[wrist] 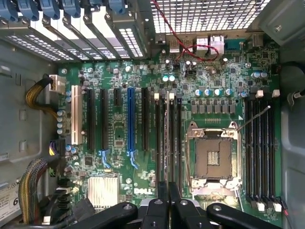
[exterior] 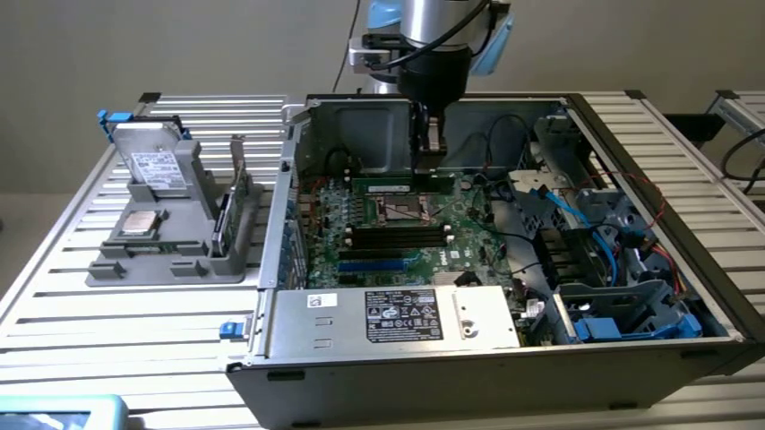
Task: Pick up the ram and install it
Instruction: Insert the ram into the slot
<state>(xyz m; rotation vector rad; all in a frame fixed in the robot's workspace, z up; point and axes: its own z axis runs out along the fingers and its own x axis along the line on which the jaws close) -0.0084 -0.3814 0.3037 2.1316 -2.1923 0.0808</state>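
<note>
The ram (exterior: 404, 185) is a slim green stick held on edge, level, low inside the open computer case (exterior: 287, 296). My gripper (exterior: 427, 148) reaches straight down from above and is shut on the ram's upper edge. In the wrist view the ram (wrist: 167, 143) appears edge-on as a thin line running away from my gripper (wrist: 167, 191). It lies along the black memory slots (wrist: 161, 143) beside the bare CPU socket (wrist: 212, 157). I cannot tell whether its lower edge touches a slot.
More black memory slots (wrist: 259, 148) lie on the socket's other side. A blue expansion slot (wrist: 130, 124), a heatsink (wrist: 102, 191) and cable bundles (wrist: 35, 186) crowd the board. On the exterior view's left, a grey fixture (exterior: 179, 251) holds a drive, a chip and an upright green card (exterior: 236, 193).
</note>
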